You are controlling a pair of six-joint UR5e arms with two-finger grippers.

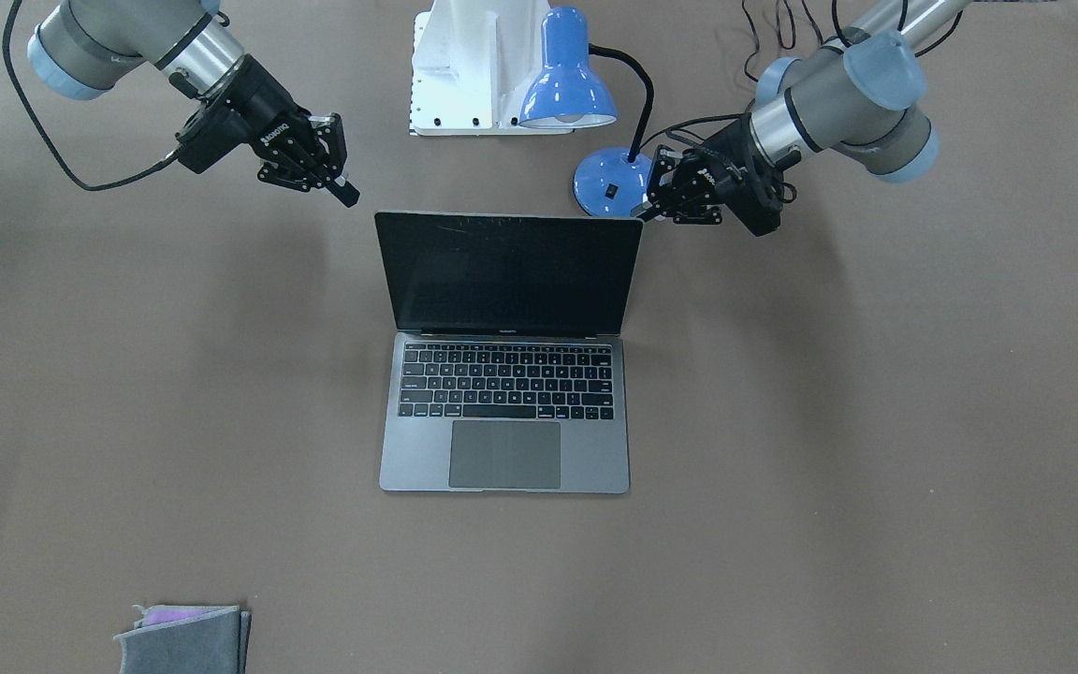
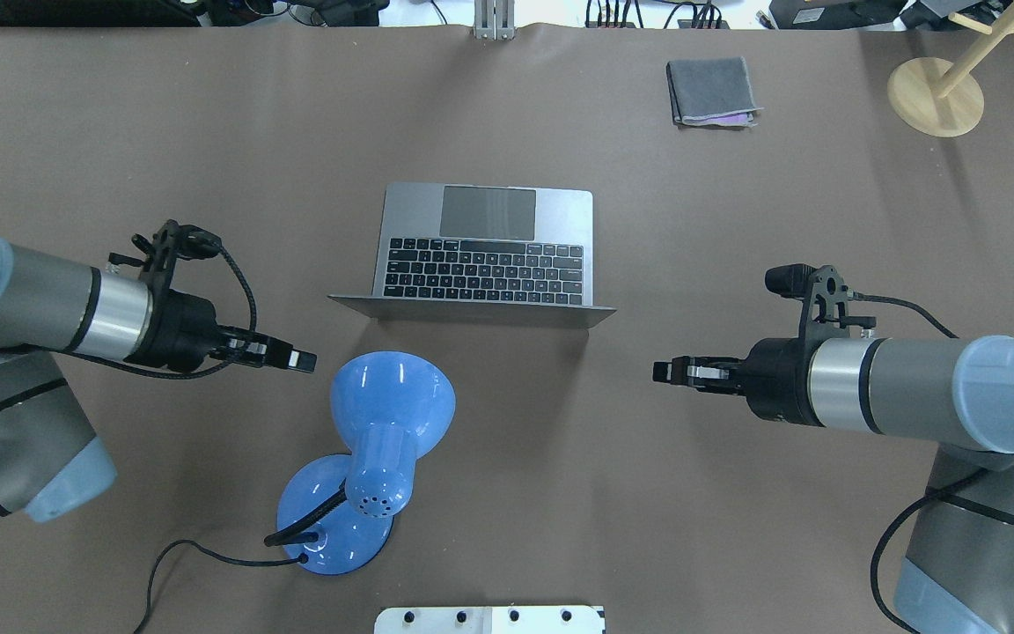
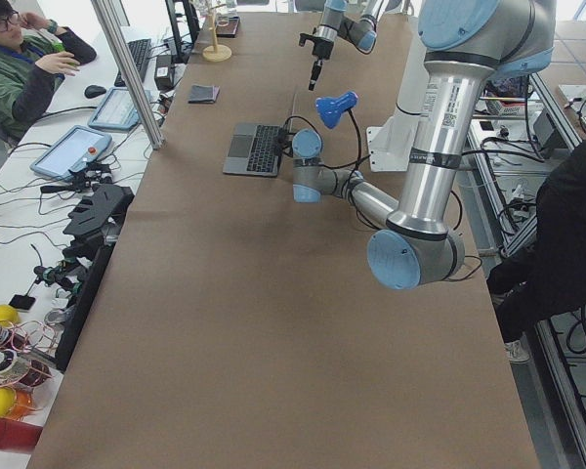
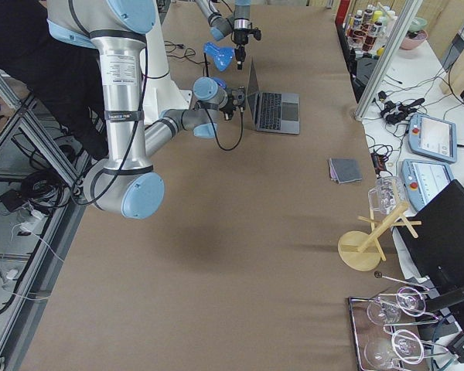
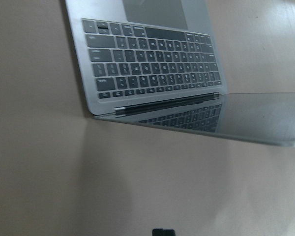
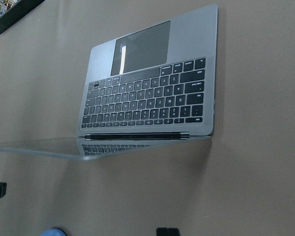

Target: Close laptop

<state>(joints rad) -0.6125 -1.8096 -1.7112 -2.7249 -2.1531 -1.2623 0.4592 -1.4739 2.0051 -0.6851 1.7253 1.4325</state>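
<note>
The laptop (image 2: pixel 488 251) stands open in the middle of the table, its dark screen (image 1: pixel 511 276) facing away from the robot. It is space-grey with a black keyboard and a large trackpad. My left gripper (image 2: pixel 300 359) is shut and empty, behind the lid and off its left end; in the front-facing view the left gripper (image 1: pixel 648 213) shows beside the lid's top corner. My right gripper (image 2: pixel 661 372) is shut and empty, behind the lid and off its right end. Both wrist views look over the lid's top edge onto the keyboard (image 5: pixel 152 64) (image 6: pixel 147 101).
A blue desk lamp (image 2: pixel 384 423) stands behind the laptop, close to the left gripper, its cable trailing left. A grey felt pouch (image 2: pixel 712 91) lies at the far right. A wooden stand (image 2: pixel 936 95) is at the far right corner. The white robot base (image 1: pixel 473 65) is behind the lamp.
</note>
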